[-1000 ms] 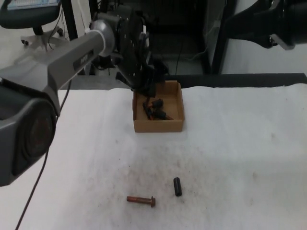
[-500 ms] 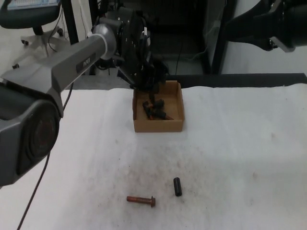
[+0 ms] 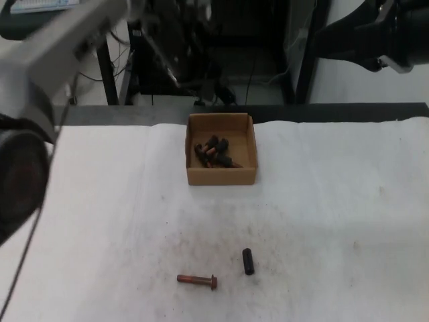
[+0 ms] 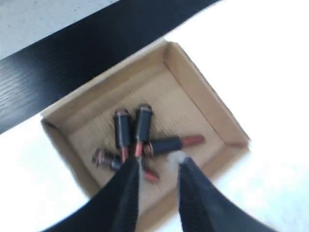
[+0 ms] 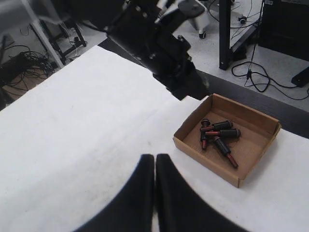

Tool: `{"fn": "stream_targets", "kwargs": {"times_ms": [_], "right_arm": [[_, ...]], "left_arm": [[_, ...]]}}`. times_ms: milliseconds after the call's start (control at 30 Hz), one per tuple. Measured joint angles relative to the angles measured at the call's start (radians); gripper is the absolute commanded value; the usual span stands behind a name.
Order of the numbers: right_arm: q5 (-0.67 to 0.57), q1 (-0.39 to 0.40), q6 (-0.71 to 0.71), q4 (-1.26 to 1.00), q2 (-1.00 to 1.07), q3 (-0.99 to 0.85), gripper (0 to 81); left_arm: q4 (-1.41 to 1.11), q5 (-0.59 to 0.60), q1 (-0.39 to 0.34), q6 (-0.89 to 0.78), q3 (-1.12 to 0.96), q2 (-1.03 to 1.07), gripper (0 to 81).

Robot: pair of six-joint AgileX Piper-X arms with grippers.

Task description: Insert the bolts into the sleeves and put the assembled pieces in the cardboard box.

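High view: box (image 3: 221, 177) sits by the tabletop's (image 3: 335, 201) far edge with assembled pieces (image 3: 213, 154) inside. A loose bolt (image 3: 196, 279) and sleeve (image 3: 248, 261) lie near the near edge.
Left wrist view: left tool (image 4: 159, 164) is apart and empty, above the box.
Right wrist view: right tool (image 5: 154, 158) is together and empty.
Likely next: grasp the bolt and sleeve, then mate them.
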Motion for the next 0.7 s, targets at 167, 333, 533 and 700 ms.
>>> {"fn": "stream_targets", "kwargs": {"times_ms": [167, 333, 533, 700], "right_arm": [[0.0, 0.0, -0.026, 0.0, 0.0, 0.0, 0.8], [0.0, 0.0, -0.029, 0.0, 0.0, 0.0, 0.8], [0.0, 0.0, -0.029, 0.0, 0.0, 0.0, 0.8], [0.0, 0.0, -0.029, 0.018, 0.0, 0.0, 0.8]], "left_arm": [[0.111, 0.011, -0.025, 0.067, 0.152, -0.136, 25.1], [0.137, 0.044, -0.115, 0.222, 0.448, -0.288, 25.1], [0.093, 0.003, -0.238, 0.374, 0.707, -0.365, 25.1], [-0.004, -0.143, -0.274, 0.435, 0.82, -0.366, 25.4]]}}
